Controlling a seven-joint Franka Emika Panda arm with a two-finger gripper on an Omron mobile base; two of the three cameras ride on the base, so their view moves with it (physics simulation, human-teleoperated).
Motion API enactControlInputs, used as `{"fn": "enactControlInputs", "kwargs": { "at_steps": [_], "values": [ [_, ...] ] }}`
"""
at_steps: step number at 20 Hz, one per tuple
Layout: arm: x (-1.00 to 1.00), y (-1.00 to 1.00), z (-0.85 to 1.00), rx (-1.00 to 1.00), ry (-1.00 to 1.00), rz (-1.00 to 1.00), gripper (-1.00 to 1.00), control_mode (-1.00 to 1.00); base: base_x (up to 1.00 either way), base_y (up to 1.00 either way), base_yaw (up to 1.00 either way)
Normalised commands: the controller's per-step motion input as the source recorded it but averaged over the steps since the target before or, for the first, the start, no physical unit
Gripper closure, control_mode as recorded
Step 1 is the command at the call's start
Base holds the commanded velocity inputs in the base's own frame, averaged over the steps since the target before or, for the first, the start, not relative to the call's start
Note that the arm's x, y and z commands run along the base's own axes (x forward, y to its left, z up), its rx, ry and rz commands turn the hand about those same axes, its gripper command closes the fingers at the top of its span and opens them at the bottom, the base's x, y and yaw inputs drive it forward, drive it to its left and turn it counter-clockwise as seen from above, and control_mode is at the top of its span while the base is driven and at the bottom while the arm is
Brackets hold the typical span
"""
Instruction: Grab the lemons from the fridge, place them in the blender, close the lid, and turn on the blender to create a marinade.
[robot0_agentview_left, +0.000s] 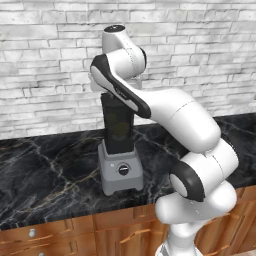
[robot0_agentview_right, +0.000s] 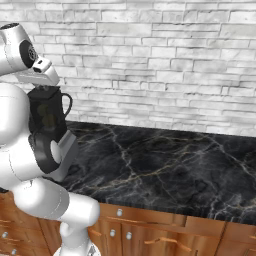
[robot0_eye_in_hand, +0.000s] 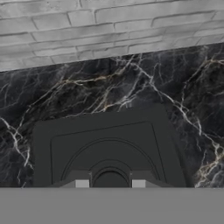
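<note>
In the left base view we see the blender (robot0_agentview_left: 119, 162) standing on the black marble counter (robot0_agentview_left: 45, 175), near its front edge and well out from the brick wall (robot0_agentview_left: 45, 60). Its grey base shows the round black knob (robot0_agentview_left: 123, 170); a yellowish shape, blurred, shows inside the dark jar. The arm's hand sits directly over the jar's top.

In the right base view the blender (robot0_agentview_right: 50, 120) is at the far left, largely behind the arm, its jar handle pointing right. The counter (robot0_agentview_right: 165, 170) stretches away to the right.

In the hand view we look straight down on the black lid (robot0_eye_in_hand: 107, 146) with its raised round centre. The gripper (robot0_eye_in_hand: 110, 183) has its two fingertips (robot0_eye_in_hand: 82, 183) set either side of the lid's central knob; we cannot tell whether they clamp it.
</note>
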Motion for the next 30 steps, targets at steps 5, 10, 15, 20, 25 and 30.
{"fn": "enactControlInputs", "kwargs": {
  "at_steps": [5, 10, 15, 20, 25, 30],
  "values": [
    [0.08, 0.0, -0.03, 0.0, -0.02, 0.0, 1.0, -1.0, 0.0, 0.0, 0.0],
    [0.0, 0.0, -0.05, 0.0, 0.0, 0.0, -1.0, -1.0, 0.0, 0.0, 0.0],
    [0.0, 0.0, 0.08, 0.0, -0.01, 0.0, -1.0, -1.0, 0.0, 0.0, 0.0],
    [-0.07, 0.0, 0.15, 0.0, -0.06, 0.0, -1.0, -1.0, 0.0, 0.0, 0.0],
    [-0.97, -0.07, 0.0, 0.0, -0.14, 0.0, -1.0, -1.0, 0.0, 0.0, 0.0],
    [-1.0, -0.28, -0.18, 0.06, -0.16, 0.0, -1.0, -1.0, 0.0, 0.0, 0.0]
  ]
}}
